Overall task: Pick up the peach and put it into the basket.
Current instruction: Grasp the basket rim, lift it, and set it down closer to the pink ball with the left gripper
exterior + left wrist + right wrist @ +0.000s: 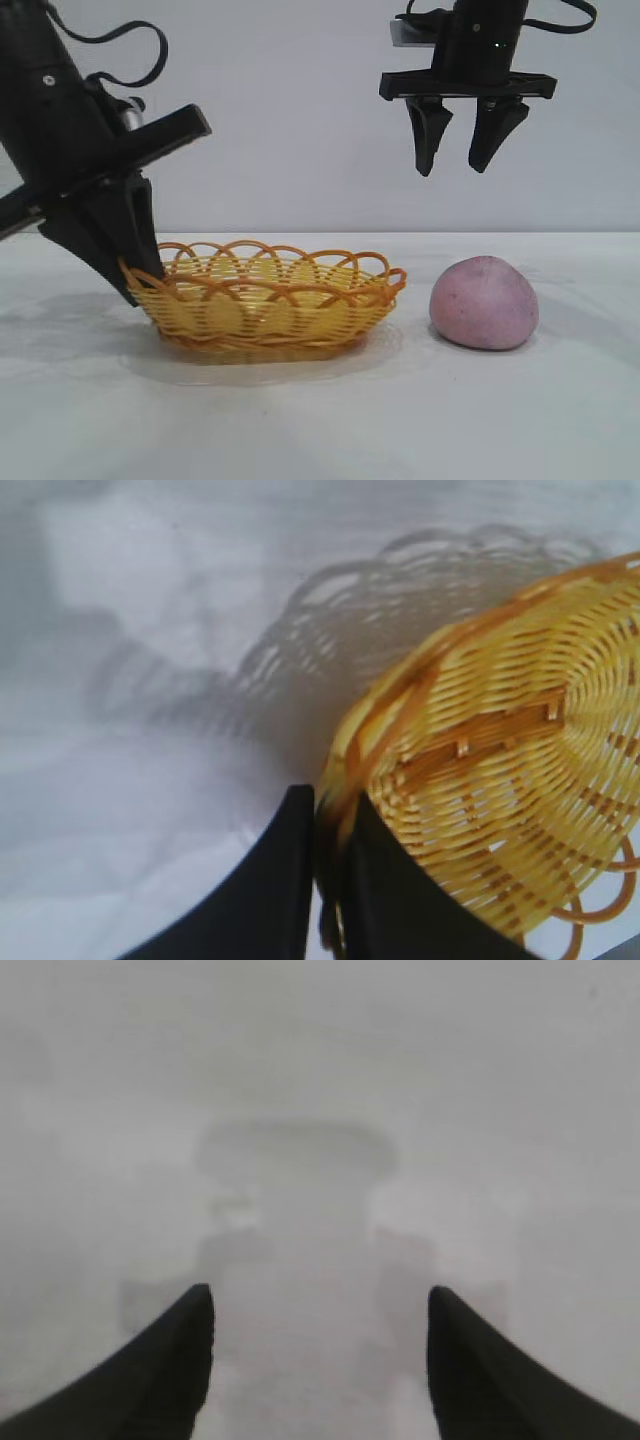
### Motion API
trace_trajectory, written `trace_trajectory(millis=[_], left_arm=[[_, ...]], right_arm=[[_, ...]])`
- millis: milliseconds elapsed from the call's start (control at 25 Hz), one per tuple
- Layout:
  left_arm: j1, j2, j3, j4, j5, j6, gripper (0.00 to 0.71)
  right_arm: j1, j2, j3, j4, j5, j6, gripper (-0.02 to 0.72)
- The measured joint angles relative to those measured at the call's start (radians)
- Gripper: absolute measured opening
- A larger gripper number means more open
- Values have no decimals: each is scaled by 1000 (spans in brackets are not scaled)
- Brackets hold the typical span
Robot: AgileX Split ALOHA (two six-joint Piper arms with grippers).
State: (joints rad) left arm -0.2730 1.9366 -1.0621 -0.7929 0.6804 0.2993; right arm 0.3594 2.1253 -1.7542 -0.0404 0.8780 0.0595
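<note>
The peach (484, 302), a dusty pink-purple lumpy ball, sits on the white table to the right of the basket. The yellow wicker basket (270, 300) with orange loop rim stands left of centre. My left gripper (135, 280) is shut on the basket's left rim, which also shows pinched between its fingers in the left wrist view (330, 810); the basket's woven bottom (510, 780) fills that view's side. My right gripper (455, 165) hangs open and empty high above the peach, slightly left of it. In the right wrist view its open gripper (320, 1305) faces only bare table.
The white table (320, 420) runs to a plain pale wall behind. The basket's shadow (400, 610) falls on the table beside it.
</note>
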Motion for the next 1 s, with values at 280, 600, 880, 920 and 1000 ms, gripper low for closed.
trace_trajectory(millis=[280,600,880,920,1000], left_arm=[[0,0,-46,32,84,6,533],[0,-77,-172,255,166,5,533],[0,-88,-281,644,238,-80,533],[0,-88,-289,704,242,-109,533],[0,-88,-296,792,247,-138,533]], right_arm=[[0,0,0,0,2,0,419],[0,0,0,0,2,2,419],[0,0,0,0,0,2,419],[0,0,0,0,0,2,419],[0,0,0,0,0,2,419]])
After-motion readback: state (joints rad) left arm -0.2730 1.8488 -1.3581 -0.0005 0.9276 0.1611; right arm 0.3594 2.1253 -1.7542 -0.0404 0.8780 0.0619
